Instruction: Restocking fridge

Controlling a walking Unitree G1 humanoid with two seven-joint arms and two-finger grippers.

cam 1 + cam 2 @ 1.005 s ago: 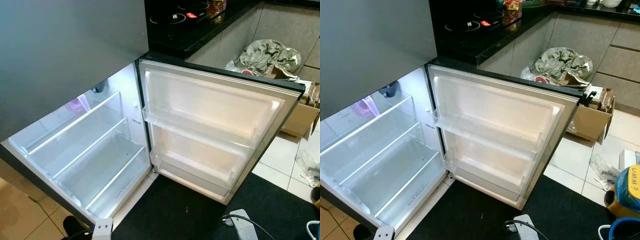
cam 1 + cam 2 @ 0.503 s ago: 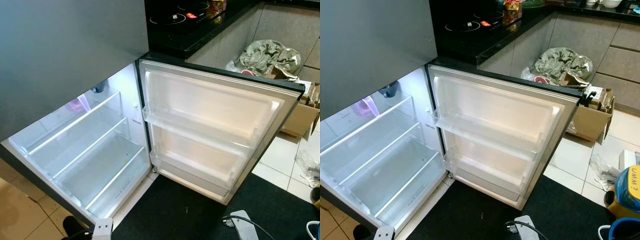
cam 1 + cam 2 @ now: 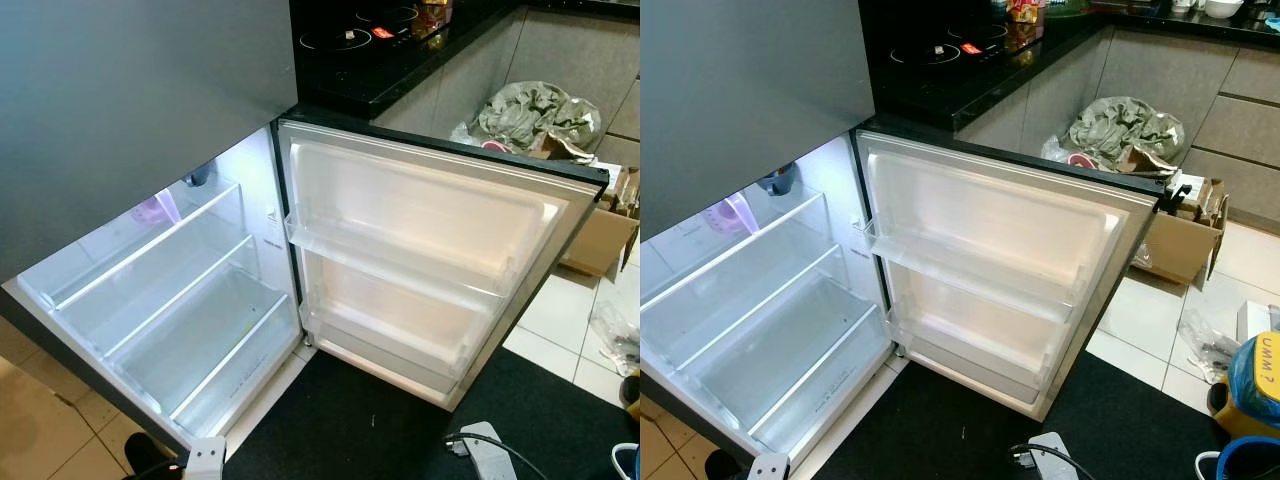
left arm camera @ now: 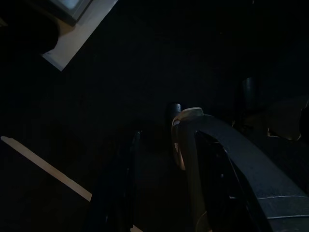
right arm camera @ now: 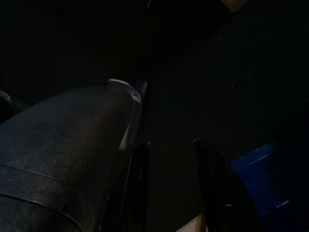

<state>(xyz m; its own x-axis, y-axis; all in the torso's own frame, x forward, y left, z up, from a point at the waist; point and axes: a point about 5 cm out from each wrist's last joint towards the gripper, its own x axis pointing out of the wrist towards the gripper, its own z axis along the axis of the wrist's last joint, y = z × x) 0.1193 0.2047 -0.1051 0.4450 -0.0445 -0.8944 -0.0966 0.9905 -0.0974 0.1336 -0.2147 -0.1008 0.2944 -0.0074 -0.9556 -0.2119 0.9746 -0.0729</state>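
Note:
The fridge's lower compartment (image 3: 180,300) stands open and lit, its glass shelves bare. At the back of the top shelf sit a purple item (image 3: 155,208) and a dark blue item (image 3: 197,176). The fridge door (image 3: 420,250) is swung wide to the right, and its door racks (image 3: 390,265) hold nothing. Both arms hang idle over the dark floor. In the left wrist view my left gripper (image 4: 149,183) has its fingers apart and holds nothing. In the right wrist view my right gripper (image 5: 174,188) is likewise open and holds nothing.
A black mat (image 3: 340,430) lies before the fridge. A cardboard box (image 3: 600,235) and a stuffed bag (image 3: 535,110) sit behind the door. A blue and yellow container (image 3: 1255,370) stands at right. A black stovetop counter (image 3: 370,40) is behind.

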